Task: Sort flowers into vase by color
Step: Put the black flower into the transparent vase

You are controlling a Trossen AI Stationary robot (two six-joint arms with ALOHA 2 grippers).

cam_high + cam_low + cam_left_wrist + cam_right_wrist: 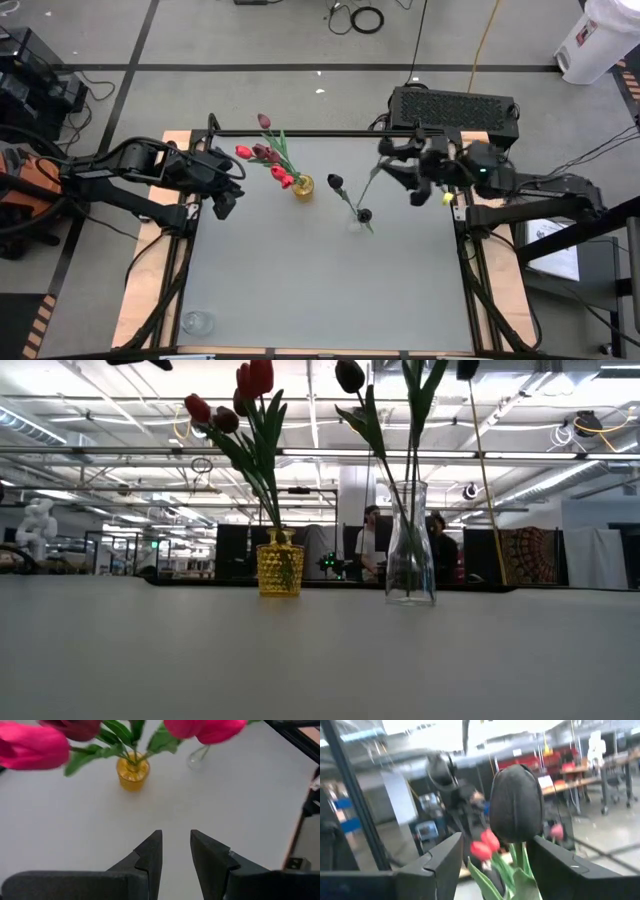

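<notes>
A yellow vase [302, 187] [280, 565] [132, 772] at the table's far middle holds several red, pink and maroon flowers [262, 154]. To its right a clear vase [357, 220] [411, 545] holds near-black flowers [335, 181] by their stems. One black flower head [516, 810] leans toward my right gripper [386, 162] [495, 865]. That gripper is open and raised, its fingers standing either side of the head with gaps showing. My left gripper [227, 203] [175, 855] hovers open, left of the yellow vase, with nothing between its fingers.
A small clear glass [197, 322] stands at the table's near left corner. A black rail [300, 133] runs along the far edge. People [370, 545] stand in the room beyond the table. Bare grey tabletop [320, 290] lies in front of both vases.
</notes>
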